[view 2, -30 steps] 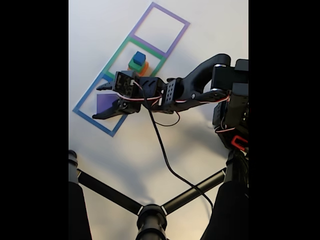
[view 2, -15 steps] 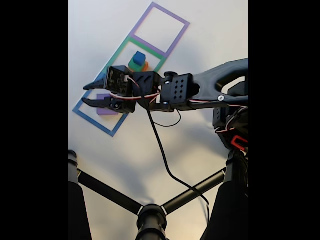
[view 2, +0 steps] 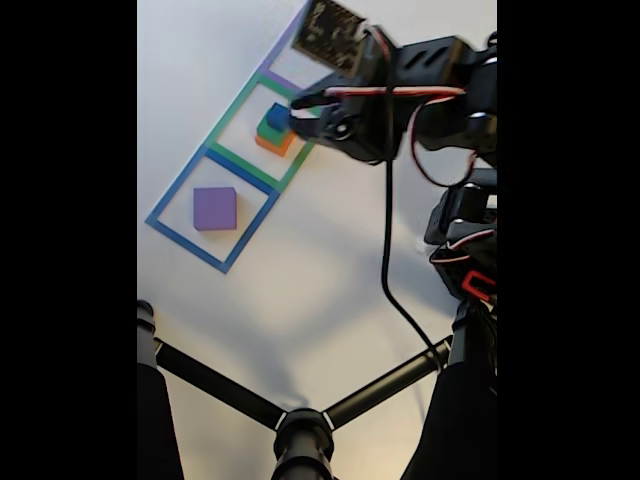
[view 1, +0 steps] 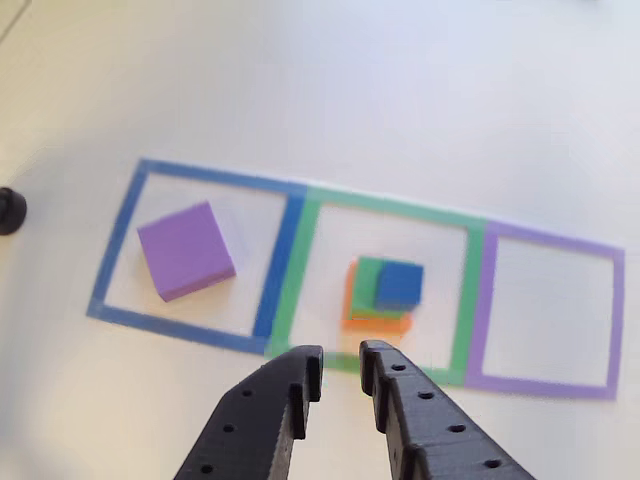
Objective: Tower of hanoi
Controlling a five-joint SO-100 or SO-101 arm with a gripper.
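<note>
The arm (view 2: 440,80) has swung away from the blue tape square (view 2: 212,208) since a second ago: then its gripper hung over the purple block, half hiding it, and half a second ago it was still low over that square with its jaws spread. Now the gripper (view 2: 300,112) sits higher in the fixed view, beside the stack in the green tape square (view 2: 262,128), and the purple block (view 2: 214,208) lies fully uncovered. The blocks themselves have not moved.

The white table (view 2: 330,260) carries three tape squares in a row. The purple block (view 1: 186,250), widest of the set, lies flat and slightly turned inside the blue tape square (view 1: 196,257), clear of its edges. In the green tape square (view 1: 380,285) the orange block (view 1: 350,312) is at the bottom, the green block (view 1: 364,280) on it, and the small blue cube (view 1: 399,284) on top, shifted toward one corner. The purple tape square (view 1: 546,312) lies next to it.

The other view looks past the gripper (view 1: 340,378), showing its two black fingers (view 1: 275,410) a narrow gap apart, holding nothing, with their tips over the near edge of the green tape square. The fixed view also shows this gap, a black cable (view 2: 386,250) hanging from the arm and black tripod legs (view 2: 300,420) at the bottom.
</note>
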